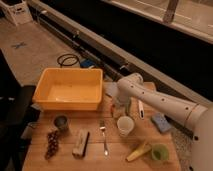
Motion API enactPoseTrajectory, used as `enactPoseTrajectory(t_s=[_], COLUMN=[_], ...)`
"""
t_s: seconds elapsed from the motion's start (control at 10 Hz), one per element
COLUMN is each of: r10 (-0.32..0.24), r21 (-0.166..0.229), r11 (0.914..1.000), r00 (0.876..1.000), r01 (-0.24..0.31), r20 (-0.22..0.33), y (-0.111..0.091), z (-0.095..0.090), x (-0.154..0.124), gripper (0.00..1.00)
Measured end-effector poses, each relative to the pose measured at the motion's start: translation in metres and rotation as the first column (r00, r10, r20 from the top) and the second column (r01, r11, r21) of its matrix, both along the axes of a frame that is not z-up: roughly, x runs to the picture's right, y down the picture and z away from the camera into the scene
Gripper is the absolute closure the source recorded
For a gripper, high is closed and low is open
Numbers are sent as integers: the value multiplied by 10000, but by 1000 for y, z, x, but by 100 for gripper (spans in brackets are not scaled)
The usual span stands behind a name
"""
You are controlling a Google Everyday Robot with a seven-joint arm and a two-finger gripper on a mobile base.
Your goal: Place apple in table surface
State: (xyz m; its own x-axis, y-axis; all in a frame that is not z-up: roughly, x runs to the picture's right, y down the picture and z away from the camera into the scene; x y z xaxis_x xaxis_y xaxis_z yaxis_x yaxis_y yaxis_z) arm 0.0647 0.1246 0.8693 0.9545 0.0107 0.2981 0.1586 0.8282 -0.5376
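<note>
The apple [115,113] is a small orange-red patch just above the white cup [125,125], low over the table surface [95,160], a light brown plank top. My gripper [119,106] hangs at the end of the white arm [160,102] that reaches in from the right. It is directly at the apple and partly hides it. I cannot tell whether the apple rests on the wood or is held just above it.
A yellow tub [70,90] stands at the back left, close to the gripper. A dark cup [61,122], grapes [51,143], a brush [80,144], a fork [104,138], a banana [137,151], a green cup [159,153] and a blue sponge [161,122] lie around.
</note>
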Motion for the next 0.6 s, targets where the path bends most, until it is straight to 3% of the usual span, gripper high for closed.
enactPoseTrajectory(t_s=[0.3, 0.4, 0.6], r10=[-34, -40, 28], r21=[359, 379, 357], r11=[9993, 9993, 9994], r00=[9999, 10000, 10000], r01=[38, 43, -29], r20=[-100, -81, 6], y=[-15, -15, -8], z=[8, 10, 12], x=[16, 16, 18], gripper=[35, 40, 59])
